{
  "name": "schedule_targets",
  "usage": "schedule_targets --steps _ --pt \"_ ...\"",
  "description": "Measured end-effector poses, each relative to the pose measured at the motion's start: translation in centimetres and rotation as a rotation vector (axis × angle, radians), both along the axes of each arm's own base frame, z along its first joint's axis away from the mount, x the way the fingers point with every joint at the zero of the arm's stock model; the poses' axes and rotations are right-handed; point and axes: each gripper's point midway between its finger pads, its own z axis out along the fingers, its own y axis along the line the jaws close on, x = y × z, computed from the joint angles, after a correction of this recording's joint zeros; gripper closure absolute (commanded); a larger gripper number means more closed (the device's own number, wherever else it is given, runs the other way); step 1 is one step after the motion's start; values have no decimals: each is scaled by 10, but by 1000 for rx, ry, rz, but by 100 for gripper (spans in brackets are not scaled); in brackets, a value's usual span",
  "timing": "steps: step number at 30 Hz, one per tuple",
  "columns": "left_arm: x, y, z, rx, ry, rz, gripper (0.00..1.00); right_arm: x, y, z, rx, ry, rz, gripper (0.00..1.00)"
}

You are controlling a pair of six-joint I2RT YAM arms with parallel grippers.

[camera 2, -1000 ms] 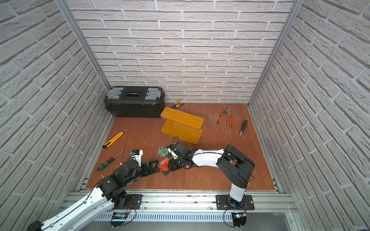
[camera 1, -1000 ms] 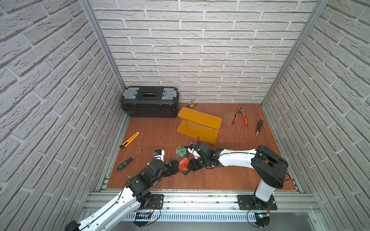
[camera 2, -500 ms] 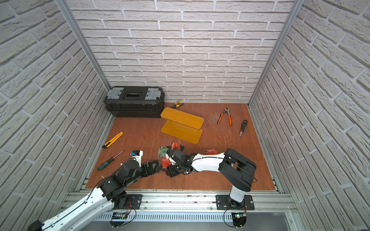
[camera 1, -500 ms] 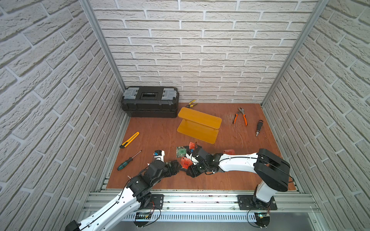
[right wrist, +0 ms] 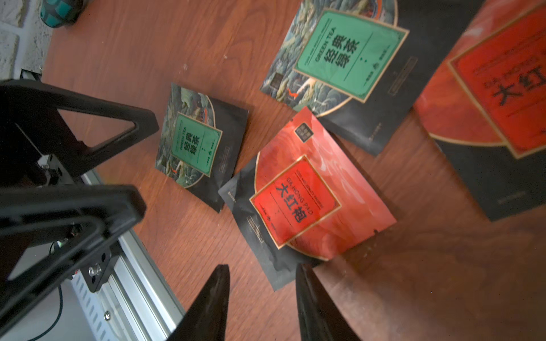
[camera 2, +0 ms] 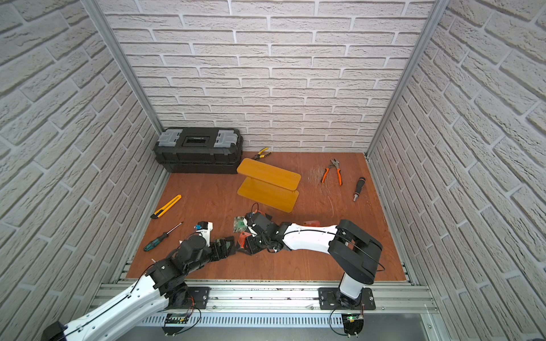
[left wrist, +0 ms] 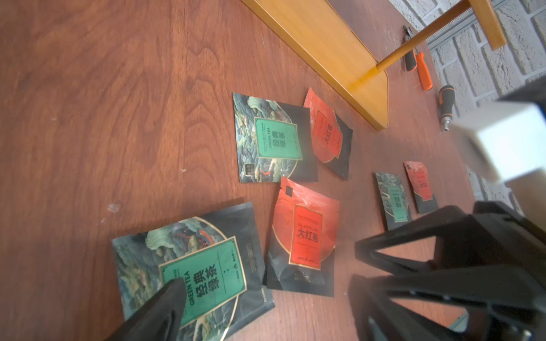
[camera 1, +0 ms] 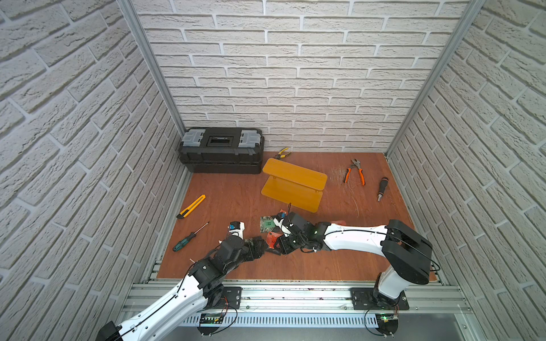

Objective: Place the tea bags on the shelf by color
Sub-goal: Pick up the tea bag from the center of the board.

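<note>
6 tea bags (left wrist: 271, 138) lie flat and face up on the bench (left wrist: 118, 103), just short of the shelf (left wrist: 334, 53): 3 green, 3 red. Green labels read "GREEN TEA". Red labels read "DA HONG PAO" and "大红袍".

Jaws of left end effector (camera 1: 260, 245) stand wide apart, gripping nothing. 1 finger (left wrist: 165, 307) sits over the nearest green bag (left wrist: 206, 265); contact not clear.

Jaws of right end effector (right wrist: 261, 267) also stand apart. A red bag (right wrist: 298, 203) has its black corner in the gap between the tips.

Toolbox (camera 1: 221, 150) at back wall.
</note>
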Motion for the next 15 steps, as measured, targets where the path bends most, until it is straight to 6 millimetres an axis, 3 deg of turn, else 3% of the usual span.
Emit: schedule_targets --steps 15 --pt "2 -4 -4 -2 11 -7 16 29 -7 -20 -43 21 -51 63"
